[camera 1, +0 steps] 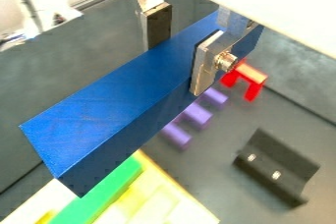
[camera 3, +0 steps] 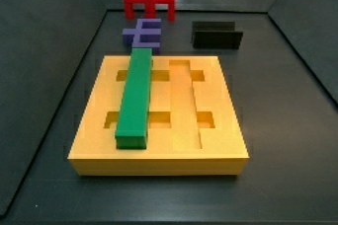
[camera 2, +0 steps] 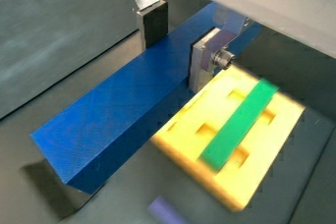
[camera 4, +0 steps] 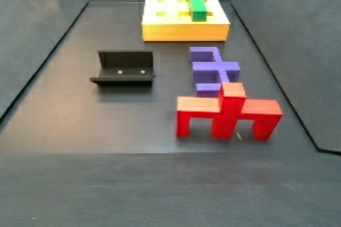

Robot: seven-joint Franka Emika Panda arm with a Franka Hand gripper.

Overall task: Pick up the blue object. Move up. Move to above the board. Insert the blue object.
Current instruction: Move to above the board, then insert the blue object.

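Note:
The blue object [camera 1: 118, 110] is a long dark blue bar held between my gripper's fingers in both wrist views, lifted off the floor. My gripper [camera 1: 182, 46] is shut on it, one silver plate on its near side and the dark pad behind it; it also shows in a wrist view [camera 2: 180, 43] with the bar [camera 2: 118, 105]. The yellow board [camera 2: 217, 164] lies blurred below the bar. Both side views show the board [camera 3: 158, 155] [camera 4: 180, 32], but neither the gripper nor the blue bar.
A green bar [camera 3: 136, 96] lies in one groove of the board. A purple comb-shaped block [camera 3: 145, 35], a red piece [camera 3: 148, 4] and the dark fixture [camera 3: 216, 37] stand on the floor beyond the board. Grey walls ring the floor.

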